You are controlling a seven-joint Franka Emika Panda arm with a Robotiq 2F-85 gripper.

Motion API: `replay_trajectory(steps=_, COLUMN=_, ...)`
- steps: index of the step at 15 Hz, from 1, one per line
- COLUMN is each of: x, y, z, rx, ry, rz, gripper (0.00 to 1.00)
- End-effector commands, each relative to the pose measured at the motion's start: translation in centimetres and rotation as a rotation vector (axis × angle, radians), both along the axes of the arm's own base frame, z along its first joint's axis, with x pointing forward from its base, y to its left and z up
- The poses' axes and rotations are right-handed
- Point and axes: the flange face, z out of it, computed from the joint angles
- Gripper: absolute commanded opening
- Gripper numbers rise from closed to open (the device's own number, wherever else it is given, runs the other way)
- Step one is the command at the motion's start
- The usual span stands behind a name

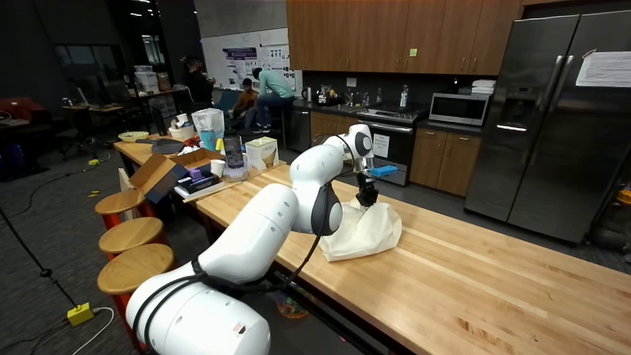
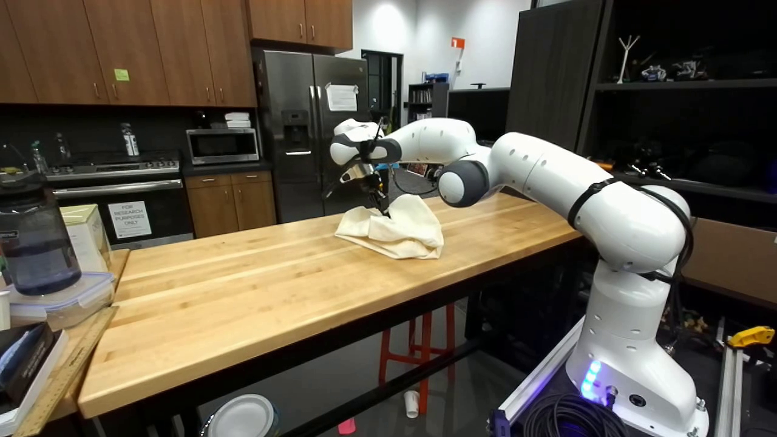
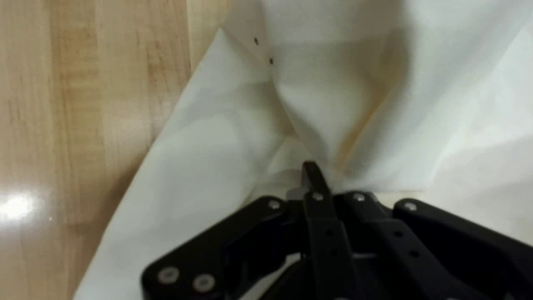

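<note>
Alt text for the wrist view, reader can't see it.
Black gripper at the bottom, closed on a fold of crumpled cream cloth. Wood tabletop shows along the left side, with a bright glare spot.

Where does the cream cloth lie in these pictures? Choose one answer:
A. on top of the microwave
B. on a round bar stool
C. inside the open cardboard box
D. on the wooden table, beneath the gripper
D: both exterior views show the crumpled cream cloth on the wooden table, with the gripper pointing down into its folds.
</note>
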Motion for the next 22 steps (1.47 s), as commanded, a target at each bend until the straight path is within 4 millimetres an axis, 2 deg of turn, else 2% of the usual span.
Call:
replay_trajectory(steps=1, x=0.0, y=2.9, z=1.4, rx=0.014, ry=-0.025, rz=0.000, gripper=0.01)
replay_trajectory(steps=4, x=-0.4, y=9.4, z=1.7, rx=0.016, ry=-0.019, rz=0.129, gripper=0.01)
replay_trajectory(steps=8, x=-2.3, y=19.7, z=2.1, rx=-0.011, ry=0.008, rz=0.371, gripper=0.01)
replay_trajectory(steps=10, x=-3.3, y=23.6, z=2.5, rx=-0.030, ry=0.009, rz=0.472, gripper=0.01)
replay_trajectory(steps=12, x=-4.0, y=26.2, z=3.0, rx=-0.038, ry=0.004, rz=0.552, gripper=0.01)
replay_trajectory(steps=15, x=-4.7, y=28.9, z=4.1, rx=-0.038, ry=-0.007, rz=0.659, gripper=0.01)
replay_trajectory(steps=18, x=-4.7, y=29.8, z=5.1, rx=-0.047, ry=-0.014, rz=0.738, gripper=0.01)
replay_trajectory(steps=20, x=-4.3, y=28.8, z=5.2, rx=-0.053, ry=-0.014, rz=0.740, gripper=0.01)
replay_trajectory(steps=22, x=-3.5, y=26.8, z=5.1, rx=-0.054, ry=-0.013, rz=0.706, gripper=0.01)
